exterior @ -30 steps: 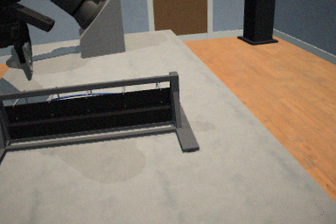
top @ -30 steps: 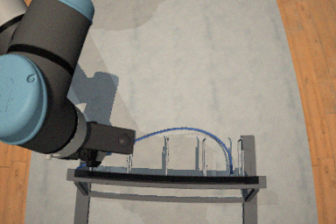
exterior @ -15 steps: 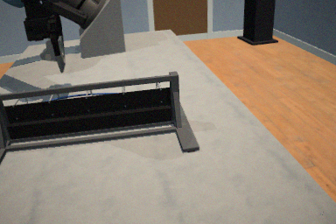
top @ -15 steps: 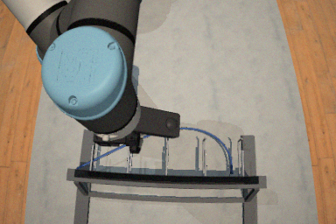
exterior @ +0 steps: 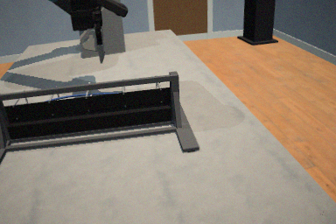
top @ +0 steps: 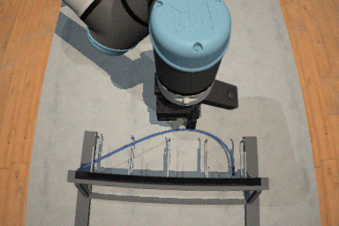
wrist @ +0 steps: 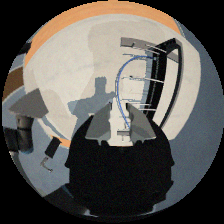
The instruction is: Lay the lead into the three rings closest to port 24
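Observation:
The rack (top: 168, 181) (exterior: 188, 140) (wrist: 158, 82) stands upright on the table, with steel rings (top: 168, 157) along the side facing the arm. The blue lead (top: 185, 130) (exterior: 87, 96) (wrist: 118, 87) runs from the rack's right end in the top view, where it meets the ports, in a wide arch out past the middle rings. It then slants back across the two leftmost rings to the rack's left end. Whether it lies inside those rings is too small to tell. My gripper (top: 191, 127) (exterior: 101, 60) (wrist: 118, 103) is slightly open and empty, above the arch; the lead shows beyond the fingertips in the wrist view.
The rack's feet (top: 83, 207) (top: 252, 207) reach out on both sides of its panel. A grey wedge-shaped block (exterior: 113, 29) (wrist: 31, 107) stands behind the gripper in the exterior view. A tall black column (exterior: 260, 7) stands on the floor beyond the table.

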`<state>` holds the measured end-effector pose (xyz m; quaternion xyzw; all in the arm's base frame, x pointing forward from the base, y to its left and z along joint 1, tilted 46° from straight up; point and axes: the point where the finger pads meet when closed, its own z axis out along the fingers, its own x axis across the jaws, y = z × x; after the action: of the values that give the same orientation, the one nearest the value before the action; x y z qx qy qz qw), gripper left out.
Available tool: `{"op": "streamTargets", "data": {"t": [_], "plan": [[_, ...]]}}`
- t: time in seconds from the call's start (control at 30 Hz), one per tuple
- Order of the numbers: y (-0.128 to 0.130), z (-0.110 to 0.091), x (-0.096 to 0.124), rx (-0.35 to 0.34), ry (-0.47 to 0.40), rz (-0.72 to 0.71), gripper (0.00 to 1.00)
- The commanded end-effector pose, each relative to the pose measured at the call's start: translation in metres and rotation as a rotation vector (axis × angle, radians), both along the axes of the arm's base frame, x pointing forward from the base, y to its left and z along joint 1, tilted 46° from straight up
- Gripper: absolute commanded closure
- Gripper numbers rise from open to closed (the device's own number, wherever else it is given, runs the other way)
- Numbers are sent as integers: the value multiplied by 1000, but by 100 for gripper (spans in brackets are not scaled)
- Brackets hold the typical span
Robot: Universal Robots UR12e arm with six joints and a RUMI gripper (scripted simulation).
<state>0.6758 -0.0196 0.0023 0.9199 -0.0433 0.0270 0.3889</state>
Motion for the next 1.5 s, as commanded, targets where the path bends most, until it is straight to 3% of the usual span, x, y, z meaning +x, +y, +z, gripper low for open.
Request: {"op": "streamTargets", "data": {"t": [0.0,1.47], "plan": [[7,-6,-3,-1,-1,0,80],[2,-11,-3,0,-1,1,80]]}}
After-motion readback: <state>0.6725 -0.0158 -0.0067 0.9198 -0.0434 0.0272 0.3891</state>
